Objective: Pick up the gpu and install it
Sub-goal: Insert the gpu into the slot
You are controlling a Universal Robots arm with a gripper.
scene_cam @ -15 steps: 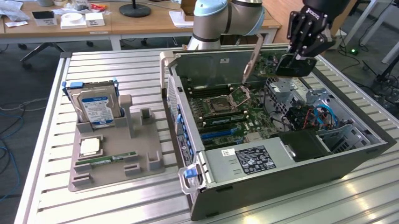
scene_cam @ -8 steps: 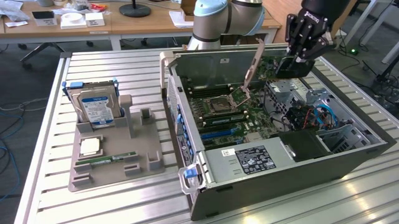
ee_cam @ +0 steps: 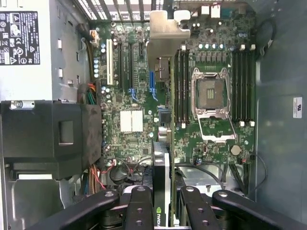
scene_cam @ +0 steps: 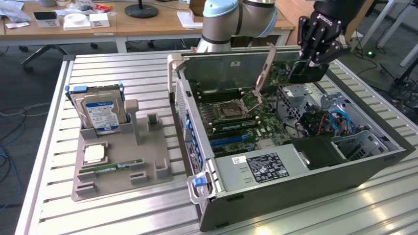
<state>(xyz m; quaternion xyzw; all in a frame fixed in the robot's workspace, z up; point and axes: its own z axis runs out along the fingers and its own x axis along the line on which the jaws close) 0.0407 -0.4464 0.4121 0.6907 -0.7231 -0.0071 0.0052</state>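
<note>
Hard drive (scene_cam: 101,116) upright in parts tray (scene_cam: 121,183), exterior view's left. Further right, my gripper (scene_cam: 308,64) pinches gpu (scene_cam: 302,76) from above, card hanging edge-down over motherboard (scene_cam: 238,122) inside open case (scene_cam: 294,196) — I judge so connector can meet slot when lowered.

Black end effector (scene_cam: 314,56); gpu (ee_cam: 162,167) dark, bracket (ee_cam: 168,31) silver; motherboard (ee_cam: 139,91) green; hard drive (scene_cam: 101,116) label blue-white.

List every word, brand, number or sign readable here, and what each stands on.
"ROBOTIQ": on the body of the gripper.
Green-and-white eye-shaped logo, with "NVIDIA": on the edge of the gpu, which the gripper holds.
Too small to read: the power supply label, the hard drive label, the white sticker on the case wall.
</note>
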